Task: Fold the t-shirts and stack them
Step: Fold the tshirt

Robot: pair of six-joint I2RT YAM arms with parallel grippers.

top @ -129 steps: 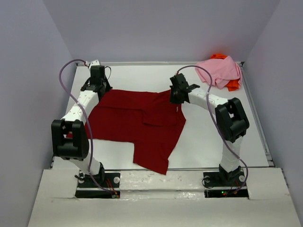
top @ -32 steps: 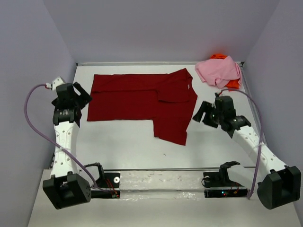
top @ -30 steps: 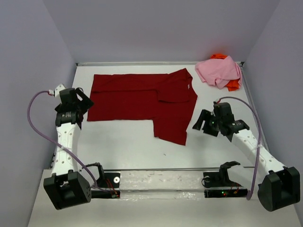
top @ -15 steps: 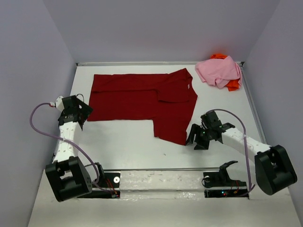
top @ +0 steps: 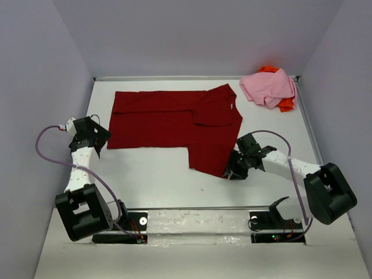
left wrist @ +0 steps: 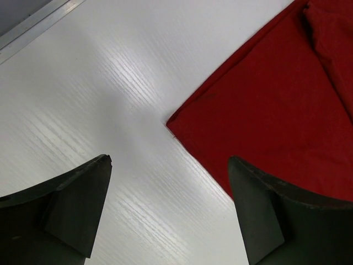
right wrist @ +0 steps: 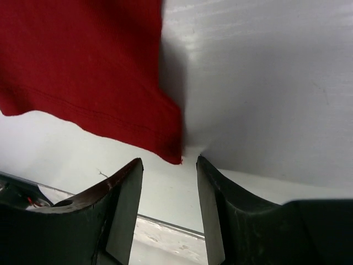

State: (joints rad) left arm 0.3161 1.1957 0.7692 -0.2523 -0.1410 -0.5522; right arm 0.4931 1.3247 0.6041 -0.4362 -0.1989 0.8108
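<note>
Nearest of all, the right gripper [top: 231, 170] is arriving at the near right corner of the dark red t-shirt [top: 174, 119]. A second ago it was hanging just to the right of the cloth; now it is sitting low on the table [top: 151, 180], right at the hem. In the right wrist view its jaws are narrowing around that corner [right wrist: 177, 159], which is lying just at their mouth. They are not yet clenched on it, so the pincer is gripping nothing.

On the left side, slightly farther off, the left gripper [top: 96, 135] is hovering just beside the shirt's near left corner [left wrist: 168, 122]. It is pulling in a little nearer than a second ago. Its fingers [left wrist: 71, 204] are spread wide, released and empty.

Between and beyond the two grippers, the dark red t-shirt is lying flat across the far half of the table, unmoved over the last second, with one flap reaching nearer on its right side. With a gripper at each near corner, a fold of the near edge is probably being set up, once both pincers are biting cloth.

In the far right corner, the light pink t-shirt [top: 268, 87] is lying crumpled on the bright orange t-shirt [top: 286, 104], both waiting unfolded.
</note>
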